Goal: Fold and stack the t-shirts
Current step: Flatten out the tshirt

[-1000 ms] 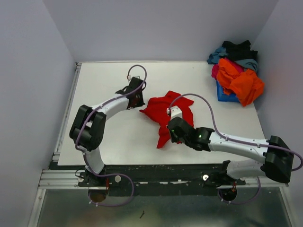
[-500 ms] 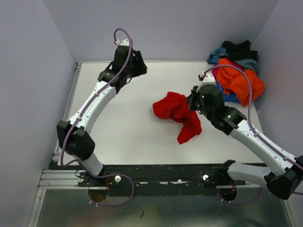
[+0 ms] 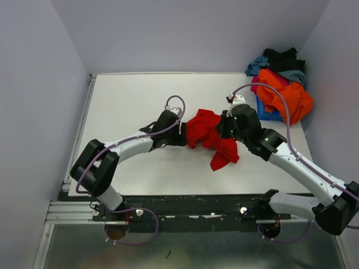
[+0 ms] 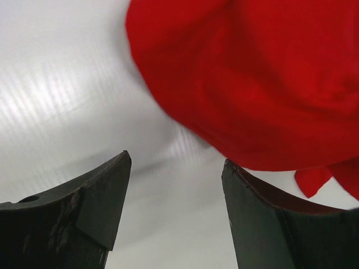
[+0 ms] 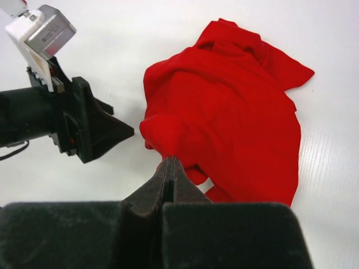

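The bright red t-shirt lies bunched mid-table, also in the left wrist view and the right wrist view. My right gripper is shut, its tips pinching the red t-shirt's near edge. My left gripper stands open at the cloth's left edge, low over the table, with only bare table between its fingers; it also shows side-on in the right wrist view. More t-shirts sit in a heap at the back right: orange, black, grey-blue, magenta.
The heap rests on a rigid blue bin at the table's back right corner. Walls close in the white table at the left, back and right. A metal rail runs along the near edge by the arm bases.
My left arm swung down from the back of the table to the red t-shirt's left edge and its jaws opened. The right gripper kept its hold, shifting slightly left.
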